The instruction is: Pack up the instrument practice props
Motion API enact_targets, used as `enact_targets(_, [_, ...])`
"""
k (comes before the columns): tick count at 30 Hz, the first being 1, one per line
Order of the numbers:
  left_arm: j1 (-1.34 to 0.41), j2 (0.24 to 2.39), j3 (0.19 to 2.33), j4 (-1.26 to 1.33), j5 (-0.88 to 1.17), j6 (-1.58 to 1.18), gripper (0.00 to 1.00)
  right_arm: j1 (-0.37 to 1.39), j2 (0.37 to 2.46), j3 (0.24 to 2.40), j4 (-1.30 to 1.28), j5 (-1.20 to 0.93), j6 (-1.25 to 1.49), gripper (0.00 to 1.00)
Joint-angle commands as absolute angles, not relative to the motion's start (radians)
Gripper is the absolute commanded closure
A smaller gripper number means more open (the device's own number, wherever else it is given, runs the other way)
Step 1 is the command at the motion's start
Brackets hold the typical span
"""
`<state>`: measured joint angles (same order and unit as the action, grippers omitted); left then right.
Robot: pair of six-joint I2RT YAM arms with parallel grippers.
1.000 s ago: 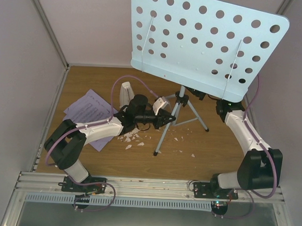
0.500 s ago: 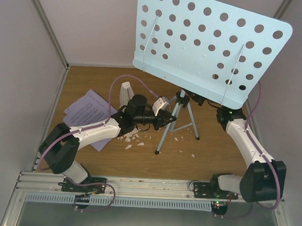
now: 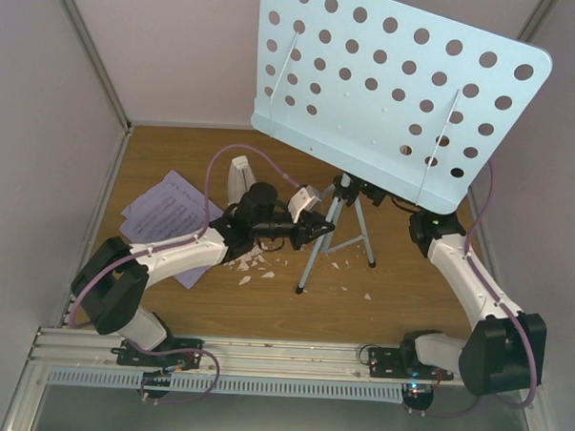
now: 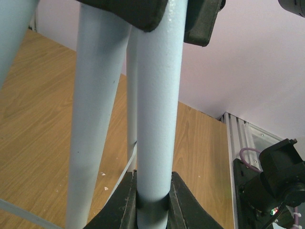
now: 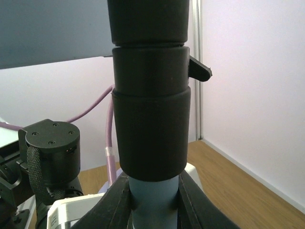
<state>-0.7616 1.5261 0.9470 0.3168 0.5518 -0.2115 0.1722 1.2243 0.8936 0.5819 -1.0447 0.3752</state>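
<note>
The pale blue perforated music stand [image 3: 398, 87] stands upright at mid-table on its tripod legs [image 3: 322, 241]. My left gripper [image 3: 311, 228] is shut on one pale blue tripod leg [image 4: 155, 119], with both jaws pressed against the tube. My right gripper [image 5: 153, 202] is shut on the stand's pale blue centre pole [image 5: 153, 195], just below a black collar [image 5: 150, 119]. In the top view the stand's desk mostly hides it. White sheet-music pages [image 3: 168, 215] lie flat at the left. The small white pyramid metronome [image 3: 239, 180] stands behind my left arm.
Small white crumbly scraps [image 3: 252, 265] lie on the wooden table under my left arm, and a few more lie near the tripod feet [image 3: 367, 297]. Grey walls close in the left, back and right sides. A metal rail [image 3: 291, 354] runs along the near edge.
</note>
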Motion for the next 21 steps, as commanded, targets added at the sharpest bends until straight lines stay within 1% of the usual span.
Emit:
enact_targets(1, [-0.747,1.418,0.904,0.626,0.483,-0.288,1.00,0.227,1.195,0.862,0.465,-1.128,0.423,0.84])
enact_targets(2, [-0.747,1.412,0.881,0.627,0.485,-0.287,1.00,0.226,1.190,0.864,0.472,-1.119,0.428,0.83])
enact_targets(4, [-0.746,1.404,0.848,0.630,0.503,-0.285,1.00,0.224,1.184,0.865,0.505,-1.113,0.453,0.71])
enact_targets(9, [-0.746,1.394,0.812,0.602,0.547,-0.264,1.00,0.224,1.178,0.874,0.579,-1.107,0.509,0.51])
enact_targets(11, [-0.746,1.396,0.812,0.583,0.567,-0.253,1.00,0.225,1.179,0.885,0.582,-1.107,0.508,0.46])
enact_targets(16, [-0.747,1.403,0.810,0.566,0.595,-0.249,1.00,0.224,1.202,0.928,0.600,-1.137,0.519,0.39])
enact_targets(21, [-0.746,1.399,0.807,0.559,0.593,-0.244,1.00,0.225,1.222,0.986,0.604,-1.135,0.513,0.34])
